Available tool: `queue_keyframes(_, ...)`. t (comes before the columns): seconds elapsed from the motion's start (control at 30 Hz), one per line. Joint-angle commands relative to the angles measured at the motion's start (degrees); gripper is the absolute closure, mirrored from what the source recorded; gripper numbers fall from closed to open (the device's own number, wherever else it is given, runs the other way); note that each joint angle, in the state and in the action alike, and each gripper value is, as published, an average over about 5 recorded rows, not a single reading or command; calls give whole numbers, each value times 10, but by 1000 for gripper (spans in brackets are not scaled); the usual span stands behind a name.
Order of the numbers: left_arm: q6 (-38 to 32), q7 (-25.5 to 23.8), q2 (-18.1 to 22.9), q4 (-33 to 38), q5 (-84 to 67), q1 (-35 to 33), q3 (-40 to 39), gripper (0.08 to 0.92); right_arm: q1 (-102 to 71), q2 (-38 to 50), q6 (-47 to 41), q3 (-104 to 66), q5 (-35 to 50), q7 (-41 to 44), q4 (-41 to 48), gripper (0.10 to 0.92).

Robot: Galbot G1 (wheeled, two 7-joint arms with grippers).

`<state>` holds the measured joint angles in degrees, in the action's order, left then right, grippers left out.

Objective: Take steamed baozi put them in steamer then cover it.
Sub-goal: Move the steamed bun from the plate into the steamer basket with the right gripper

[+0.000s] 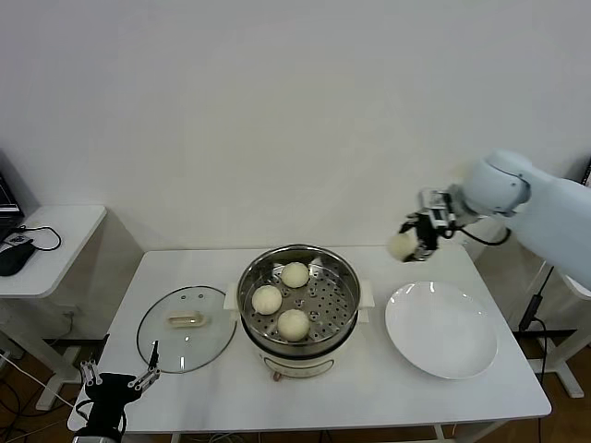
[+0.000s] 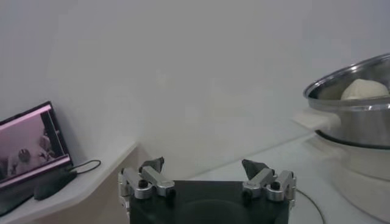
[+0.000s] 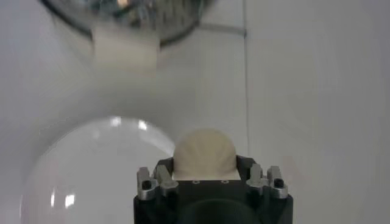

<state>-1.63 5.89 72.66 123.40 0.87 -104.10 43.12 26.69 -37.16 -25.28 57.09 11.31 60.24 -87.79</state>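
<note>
Baozi (image 1: 403, 245) | clamped in right tool (image 1: 413, 243), raised above plate (image 1: 441, 329) | left tool (image 1: 118, 375) spread, idle

Round shiny stainless-steel steamer (image 1: 298, 305) at the white table's (image 1: 369, 392) middle — three cream-white dough buns (image 1: 294, 324) on its perforated tray. Clear glass lid (image 1: 186, 329) flat just beside it, toward the left edge. White plate (image 1: 440, 329) toward the right edge. Right gripper (image 1: 410, 244) above the back right corner, clamped on a fourth bun (image 1: 403, 245). Left gripper (image 1: 118, 377) low off the front left corner — jaws apart.
</note>
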Motion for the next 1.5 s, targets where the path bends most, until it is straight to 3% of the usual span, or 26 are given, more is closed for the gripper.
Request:
queue_keyframes(0.03,-1,0,1,-2,1,2,2,177,89,-97,-114,100,187,-93,-105,384)
queue_keyframes(0.23,-1,0,3,-2,2,4,4,177,50,-132,-153,110,220,-147,-87,381)
queue_keyframes(0.43,0,0,8,-2,3,7,2,177,9,-159,-164,128,197,-173,-55,380)
queue_keyframes(0.8,-2,0,7,-11,2,11,6,177,-48,-190,-163,113,146,-175,23,381)
queue_keyframes(1.5,-2,0,8,-16,2,15,5,177,-60,-189,-161,96,132,-164,21,373)
